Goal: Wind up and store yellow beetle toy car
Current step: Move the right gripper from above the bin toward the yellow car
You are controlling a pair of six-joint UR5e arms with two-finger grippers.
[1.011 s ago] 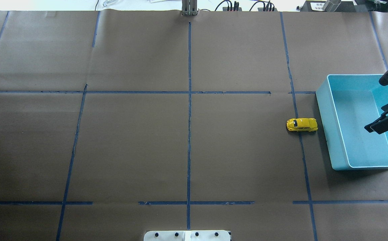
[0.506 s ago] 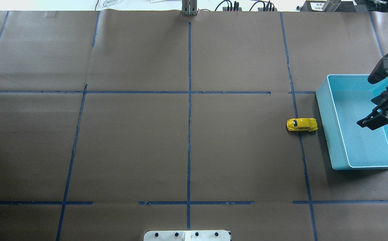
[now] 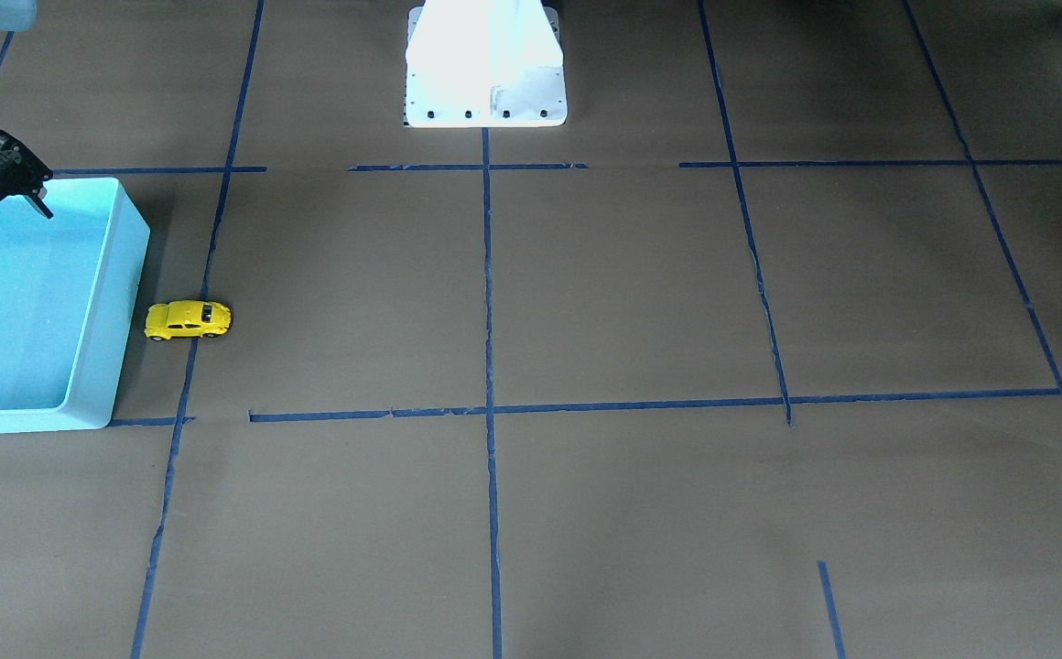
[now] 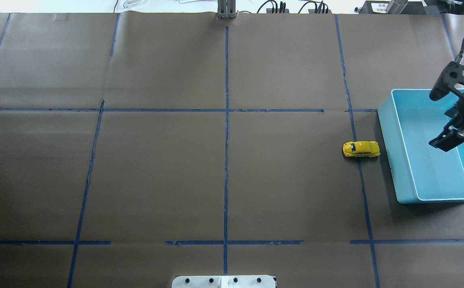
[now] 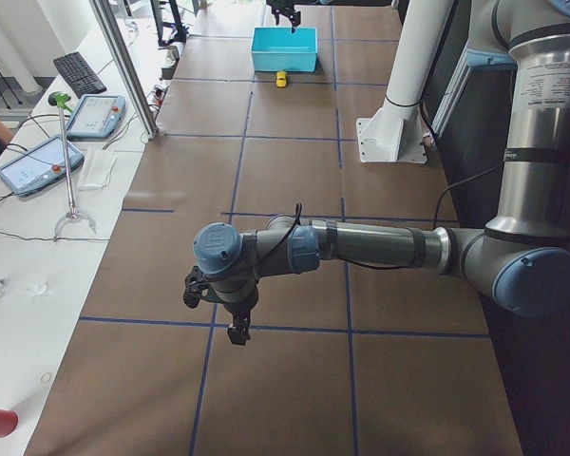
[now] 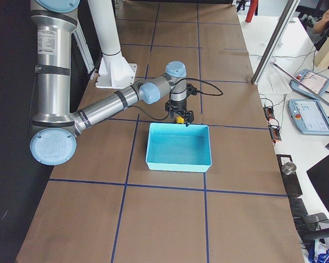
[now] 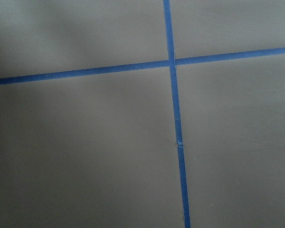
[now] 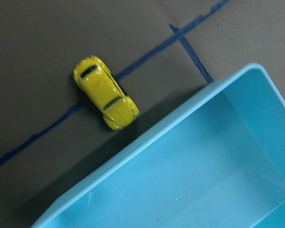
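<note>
One yellow car (image 4: 361, 149) is seen on its wheels on a brown paper-covered table (image 4: 156, 172), toward the table's right end. It sits across a blue tape line (image 4: 356, 132), and its length points at the one light blue bin (image 4: 393, 149). The car is just beside the bin's wall, outside it; a thin gap seems to part them.

Two arms are in view, each with one tool. The right tool (image 4: 447, 141) hangs over the inside of the bin, above its floor. It is open, and nothing is seen held in it. The bin's near wall stands between this tool and the car.

The left arm (image 5: 380, 245) is stretched high over the table's left end, well apart from the car. The left tool (image 5: 236, 328) points down over a crossing of tape lines, and its state cannot be told.

One white base plate (image 4: 224, 281) is seen at the table's near edge. The tape lines divide the table into squares.
</note>
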